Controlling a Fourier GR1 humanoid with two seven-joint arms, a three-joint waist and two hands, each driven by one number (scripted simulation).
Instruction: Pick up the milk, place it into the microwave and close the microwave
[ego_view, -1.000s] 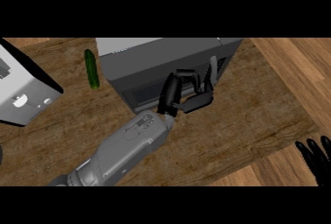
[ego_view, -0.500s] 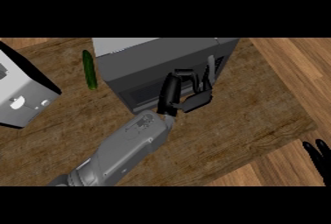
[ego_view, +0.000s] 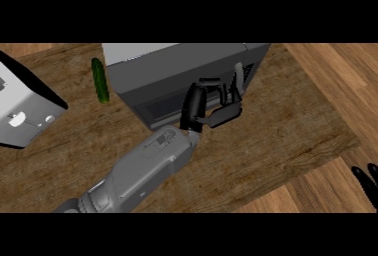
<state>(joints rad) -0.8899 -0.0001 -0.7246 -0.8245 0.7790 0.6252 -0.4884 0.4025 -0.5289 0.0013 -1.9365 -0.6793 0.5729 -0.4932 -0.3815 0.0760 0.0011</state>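
The grey microwave stands at the back middle of the wooden counter, and its dark door lies flat against its body. My left hand rests against the door's front right part, fingers bent over to the right and back down and thumb sticking out to the right. It is open and holds nothing. No milk shows anywhere in the head view. My right hand shows only as fingertips at the lower right edge, open and pointing up.
A green cucumber lies left of the microwave. A white and grey appliance stands at the counter's left edge. The counter's right edge runs diagonally past the microwave, with wooden floor beyond.
My left hand has crept a little to the right along the door's front. The right hand has slid slightly further out at the lower right edge.
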